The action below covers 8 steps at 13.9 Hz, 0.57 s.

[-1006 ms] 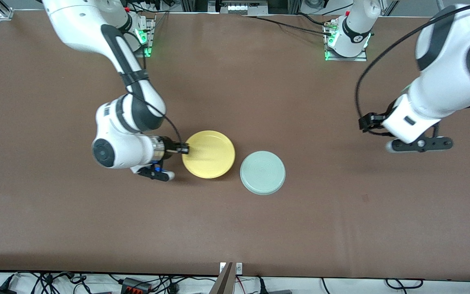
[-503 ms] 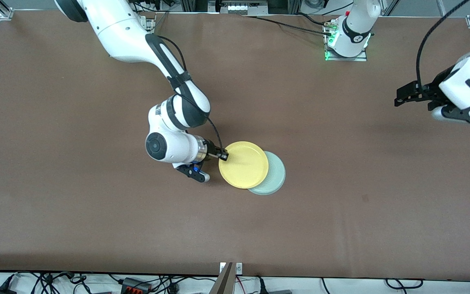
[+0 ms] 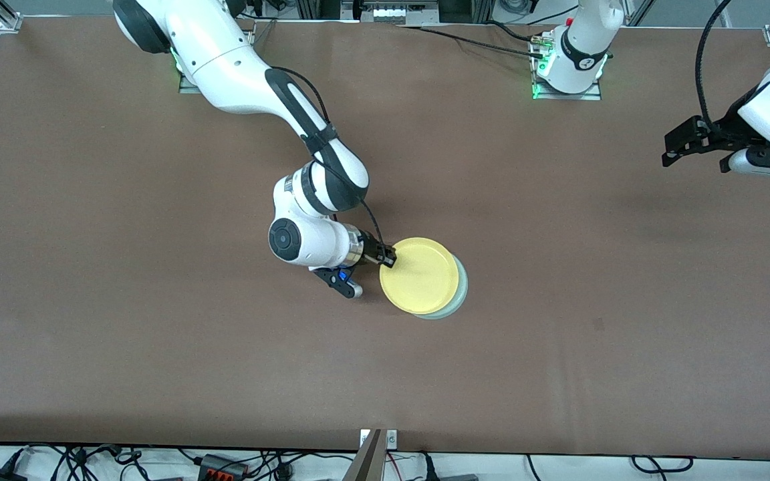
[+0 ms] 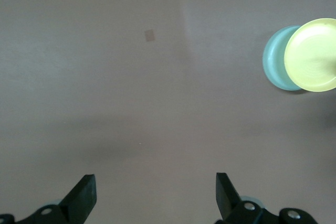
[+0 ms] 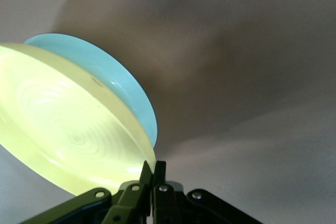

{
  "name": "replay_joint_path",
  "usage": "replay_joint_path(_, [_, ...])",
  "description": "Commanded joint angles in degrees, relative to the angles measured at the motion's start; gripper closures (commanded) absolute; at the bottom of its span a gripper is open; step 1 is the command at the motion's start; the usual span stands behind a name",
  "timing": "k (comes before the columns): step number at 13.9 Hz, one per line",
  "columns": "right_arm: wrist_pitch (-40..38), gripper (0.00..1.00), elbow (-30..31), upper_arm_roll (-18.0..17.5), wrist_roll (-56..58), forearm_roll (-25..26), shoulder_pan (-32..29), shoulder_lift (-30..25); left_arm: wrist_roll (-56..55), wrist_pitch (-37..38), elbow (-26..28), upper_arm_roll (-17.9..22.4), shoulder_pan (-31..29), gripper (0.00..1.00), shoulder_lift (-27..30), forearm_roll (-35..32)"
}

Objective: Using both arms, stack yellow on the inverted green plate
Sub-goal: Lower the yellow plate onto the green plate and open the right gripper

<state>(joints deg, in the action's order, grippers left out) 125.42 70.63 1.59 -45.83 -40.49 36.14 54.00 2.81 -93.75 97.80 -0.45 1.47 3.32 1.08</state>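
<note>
Yellow plate (image 3: 422,275) slid further over green plate (image 3: 460,288) — now covers most of it. Right end effector (image 3: 388,256) pinches its rim. Left end effector (image 4: 152,195) wide open, well apart over bare tabletop (image 3: 559,361) — waiting.

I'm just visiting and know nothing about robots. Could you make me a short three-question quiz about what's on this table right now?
1. True or false: the yellow plate fully covers the green plate.
2. Which gripper grips the yellow plate's rim? A) left gripper B) right gripper
3. Fill in: the left gripper's fingers are ____ over bare table.

Key:
1. False; a green crescent shows toward the left arm's end.
2. B
3. open
</note>
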Motion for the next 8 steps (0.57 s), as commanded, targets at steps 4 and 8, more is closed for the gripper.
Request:
replay_joint_path(4, [2.54, 1.0, -2.25, -0.97, -1.37, -1.87, 0.86, 1.64, 0.43, -0.64, 0.2, -3.06, 0.37, 0.0, 0.37, -4.86])
replay_joint_path(8, [3.25, 1.0, -2.25, -1.15, -1.19, -2.66, 0.95, 1.72, 0.35, -0.2, -0.24, -3.24, 0.99, 0.0, 0.28, -5.03])
